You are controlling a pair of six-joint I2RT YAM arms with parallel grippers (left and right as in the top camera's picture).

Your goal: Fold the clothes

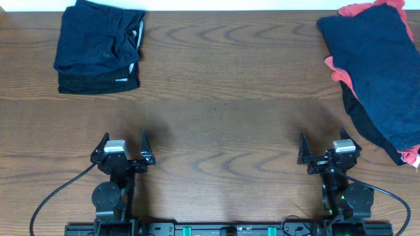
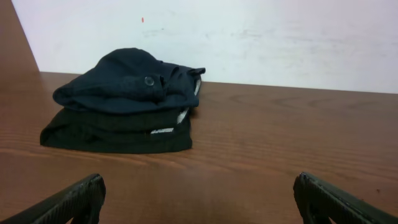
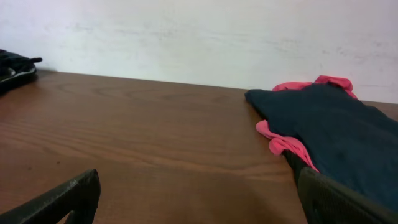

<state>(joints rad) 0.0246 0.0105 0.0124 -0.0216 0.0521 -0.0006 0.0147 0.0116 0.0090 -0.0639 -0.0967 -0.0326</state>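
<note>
Navy folded stack (image 1: 98, 47) is lying ahead of left gripper (image 1: 124, 141), jaws gaping | navy-and-coral pile (image 1: 377, 72) is lying ahead-right of right gripper (image 1: 325, 143), likewise spread.

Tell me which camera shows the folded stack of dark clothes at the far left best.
Left wrist view: the folded stack sits close and side-on, its navy piece lying on the black one. Overhead shows its whole outline from above but smaller. Right wrist catches only a sliver at the frame's left edge.

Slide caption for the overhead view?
Left gripper and right gripper open, empty; folded dark stack far left on the table, loose navy and coral-red pile far right.
</note>
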